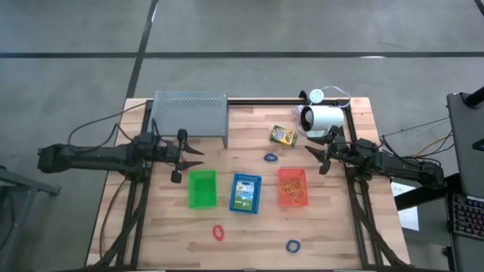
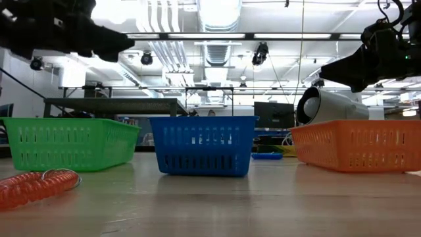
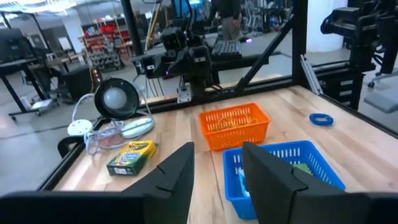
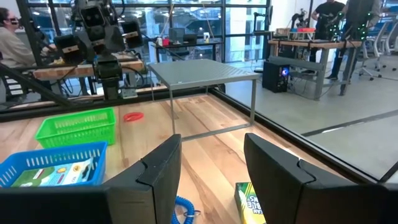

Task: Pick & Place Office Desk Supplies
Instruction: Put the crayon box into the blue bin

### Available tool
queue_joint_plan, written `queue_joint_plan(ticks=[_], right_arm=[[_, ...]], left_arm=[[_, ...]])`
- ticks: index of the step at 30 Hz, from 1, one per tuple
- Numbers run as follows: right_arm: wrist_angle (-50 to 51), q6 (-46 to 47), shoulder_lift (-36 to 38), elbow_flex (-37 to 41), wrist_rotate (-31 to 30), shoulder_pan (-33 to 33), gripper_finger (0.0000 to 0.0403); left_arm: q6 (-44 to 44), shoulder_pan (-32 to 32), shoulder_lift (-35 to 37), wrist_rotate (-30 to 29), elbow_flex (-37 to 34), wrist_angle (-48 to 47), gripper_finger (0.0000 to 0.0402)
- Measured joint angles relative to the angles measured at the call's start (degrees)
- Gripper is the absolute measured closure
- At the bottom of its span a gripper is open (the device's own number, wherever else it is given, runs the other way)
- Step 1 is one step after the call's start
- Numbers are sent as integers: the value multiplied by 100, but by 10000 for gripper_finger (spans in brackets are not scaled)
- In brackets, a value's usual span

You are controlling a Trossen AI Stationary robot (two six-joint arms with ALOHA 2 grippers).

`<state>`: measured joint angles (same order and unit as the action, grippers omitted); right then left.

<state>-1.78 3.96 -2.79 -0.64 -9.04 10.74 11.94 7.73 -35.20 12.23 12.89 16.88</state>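
Slatted plastic trays [image 1: 202, 189] — wooden table [image 1: 249, 234]

The left arm reaches in from nine o'clock, its left gripper [image 1: 184, 154] held above the table with fingers [image 3: 177, 171] spread, while the right arm reaches in from three o'clock, its right gripper [image 1: 318, 153] likewise parted and aloft.

A pale wooden plank desk [image 1: 249, 234] stands on a grey concrete floor [image 1: 242, 30]. At its far left edge sits a grey perforated metal rack [image 1: 190, 113] on thin legs. At the far right corner lies a white cylindrical lamp-like device [image 1: 324, 118] on its side, with a thin white cable [image 1: 336, 92] and a small round white puck [image 1: 315, 95] just behind it. Well beyond the desk, a seated person [image 4: 12, 43] shows at a workbench.
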Motion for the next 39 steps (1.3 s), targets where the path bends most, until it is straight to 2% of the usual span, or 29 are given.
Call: queue_joint_plan(ticks=[7, 14, 20, 28, 34, 39], right_arm=[[0, -1, 1, 0, 0, 1, 229], [0, 4, 0, 0, 0, 0, 229], [2, -6, 0, 0, 0, 1, 229], [2, 7, 0, 0, 0, 0, 229], [2, -4, 0, 0, 0, 0, 229], [2, -6, 0, 0, -2, 2, 229]], left_arm=[[-225, 2, 3, -2, -581, 722, 263], [-370, 2, 76, -177, -810, 729, 263], [-429, 2, 76, -197, -781, 864, 263], [425, 2, 72, -221, -752, 860, 263], [-284, 2, 55, -229, -755, 750, 263], [-330, 2, 55, -238, -755, 333, 263]])
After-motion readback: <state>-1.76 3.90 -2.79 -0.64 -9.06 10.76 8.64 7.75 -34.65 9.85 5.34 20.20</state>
